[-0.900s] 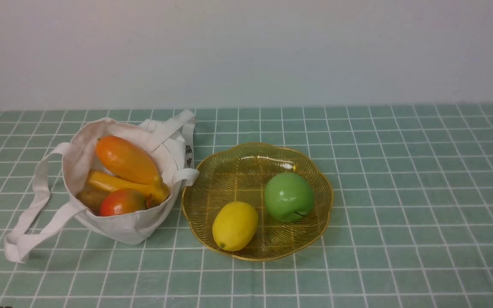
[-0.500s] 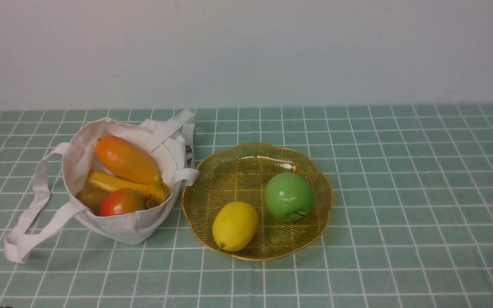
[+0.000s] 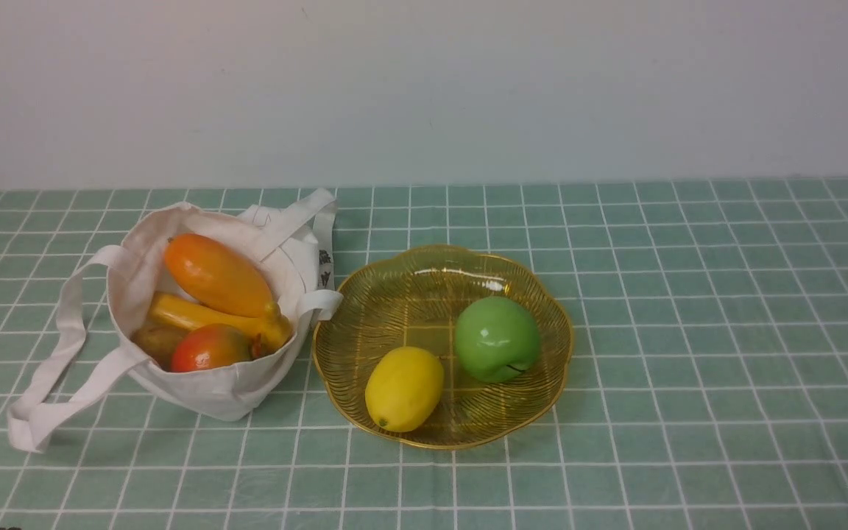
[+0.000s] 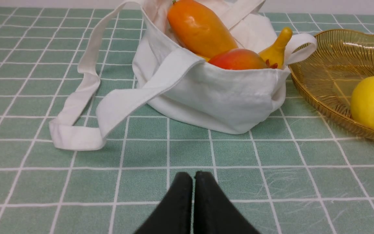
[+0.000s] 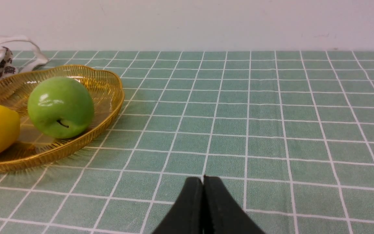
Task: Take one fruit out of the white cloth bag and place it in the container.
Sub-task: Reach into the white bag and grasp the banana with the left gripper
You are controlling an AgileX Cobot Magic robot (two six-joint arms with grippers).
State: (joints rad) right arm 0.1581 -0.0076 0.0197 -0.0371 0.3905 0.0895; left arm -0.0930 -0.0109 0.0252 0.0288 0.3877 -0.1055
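Note:
The white cloth bag (image 3: 203,383) (image 4: 219,97) stands open on the left of the table. Inside it lies the fruit, a long curved yellow-orange banana (image 3: 203,315), under a fat orange fruit (image 3: 216,274); its stem tip (image 4: 279,42) pokes over the bag's rim. The amber container (image 3: 394,294) (image 5: 109,87) sits just right of the bag. My left gripper (image 4: 193,177) is shut and empty, low over the cloth in front of the bag. My right gripper (image 5: 203,180) is shut and empty, to the right of the container. Neither arm shows in the front view.
A yellow lemon (image 3: 403,388) and a green apple (image 3: 497,338) lie in the container. A red-orange fruit (image 3: 209,347) and a brown one (image 3: 157,342) also sit in the bag. The bag's long straps (image 3: 48,383) trail out to the left on the green checked cloth (image 3: 689,331).

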